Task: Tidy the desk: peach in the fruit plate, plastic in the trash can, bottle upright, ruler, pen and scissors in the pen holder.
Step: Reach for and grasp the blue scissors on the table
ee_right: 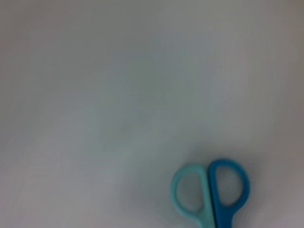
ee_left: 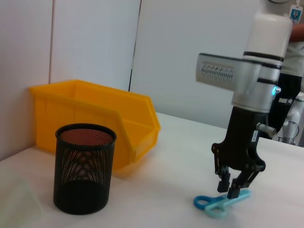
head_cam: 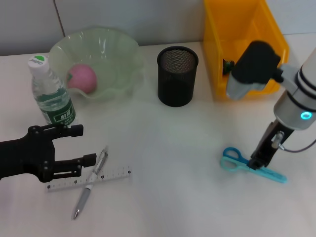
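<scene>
Blue scissors [head_cam: 237, 160] [ee_left: 214, 205] [ee_right: 211, 192] lie flat on the table at the right. My right gripper [head_cam: 257, 163] [ee_left: 228, 189] is down on their shank, fingers drawn close around it. My left gripper [head_cam: 79, 145] stands open at the left, just above the clear ruler [head_cam: 116, 175] and the pen [head_cam: 86, 191] lying across it. The bottle [head_cam: 52, 94] stands upright. A pink peach [head_cam: 82, 77] rests in the green fruit plate [head_cam: 121, 52]. The black mesh pen holder [head_cam: 177, 76] [ee_left: 85, 168] stands in the middle. The plastic is in the yellow trash can.
The yellow trash can [head_cam: 217, 49] [ee_left: 95, 111] stands at the back right, partly hidden by my right arm. The bottle stands right behind my left gripper. A wall closes the far edge of the table.
</scene>
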`<act>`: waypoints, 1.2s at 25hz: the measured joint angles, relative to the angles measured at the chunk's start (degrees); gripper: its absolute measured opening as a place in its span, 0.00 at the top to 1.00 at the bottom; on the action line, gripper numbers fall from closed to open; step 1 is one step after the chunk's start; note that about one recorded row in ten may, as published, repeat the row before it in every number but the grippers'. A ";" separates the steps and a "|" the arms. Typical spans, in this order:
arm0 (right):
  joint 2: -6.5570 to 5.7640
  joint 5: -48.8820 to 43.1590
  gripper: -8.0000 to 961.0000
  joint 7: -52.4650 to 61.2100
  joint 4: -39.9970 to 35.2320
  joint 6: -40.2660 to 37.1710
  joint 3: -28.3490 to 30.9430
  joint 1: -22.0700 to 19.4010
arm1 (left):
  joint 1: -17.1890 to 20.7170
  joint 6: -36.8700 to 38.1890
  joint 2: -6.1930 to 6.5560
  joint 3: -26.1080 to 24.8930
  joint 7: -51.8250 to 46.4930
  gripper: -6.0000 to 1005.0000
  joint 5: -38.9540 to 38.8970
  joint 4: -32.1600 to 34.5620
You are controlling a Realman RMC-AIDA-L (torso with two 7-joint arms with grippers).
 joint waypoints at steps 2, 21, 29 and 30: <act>-0.05 0.76 0.80 -0.58 -2.90 -1.74 2.60 -0.28 | 0.00 0.00 0.01 0.00 0.00 0.19 0.00 0.00; -0.23 2.47 0.67 -2.58 -6.02 -6.11 4.09 -0.17 | -0.53 -0.18 0.29 -0.07 -0.11 0.19 -0.09 0.00; -0.02 0.38 0.63 -5.16 -4.28 -4.84 2.60 -0.53 | -0.53 -0.81 0.10 -0.37 -0.17 0.19 -0.10 -0.02; -0.02 0.33 0.63 -5.37 -3.84 -4.45 2.51 -0.48 | -0.53 -0.81 0.10 -0.37 -0.17 0.19 -0.10 -0.02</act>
